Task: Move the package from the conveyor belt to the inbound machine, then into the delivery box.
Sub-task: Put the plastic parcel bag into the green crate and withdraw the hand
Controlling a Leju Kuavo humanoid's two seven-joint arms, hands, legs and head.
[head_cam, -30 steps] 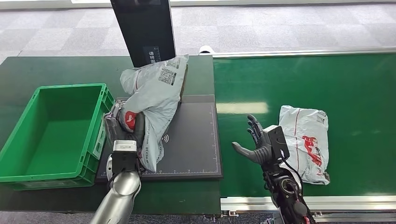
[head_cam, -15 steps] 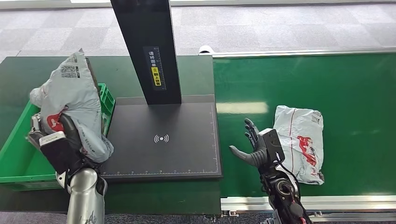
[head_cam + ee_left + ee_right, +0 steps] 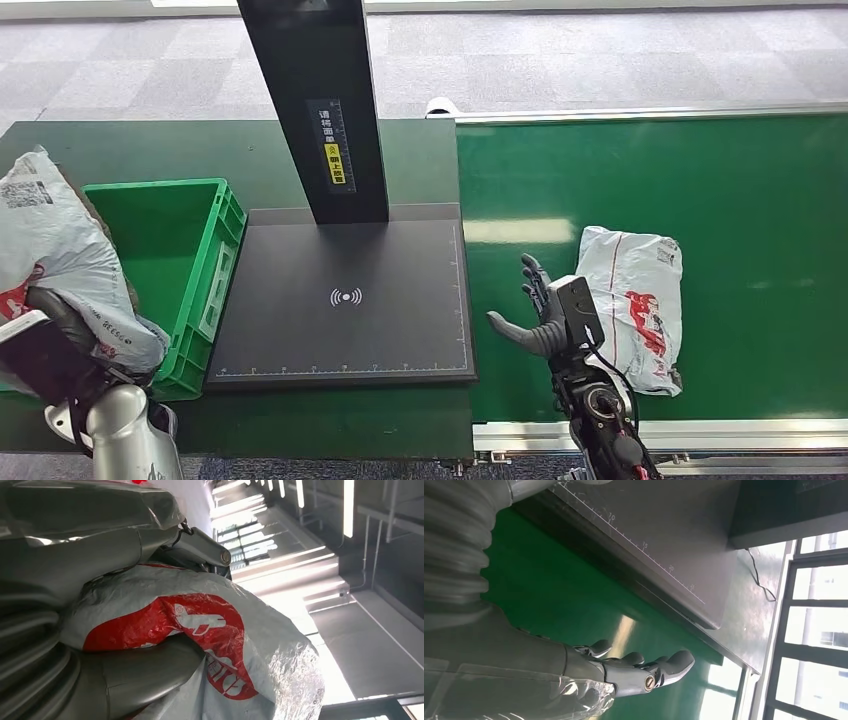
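My left hand grips a crinkled grey plastic parcel with a red printed logo and a white label, its dark fingers wrapped round the soft, lumpy bag; I hold it at the left side of the green plastic crate, over its near left part. From the left wrist the glossy film bulges between my thick grey thumb and fingers, wrinkled and shiny. My right hand hovers over the smooth green belt with its fingers spread and holding nothing, just beside a second grey bag that lies flat and rumpled on the belt. Between crate and belt sits the matte black scanner pad, flat and square, with white ruler marks along its edge and a tall black post rising from its back
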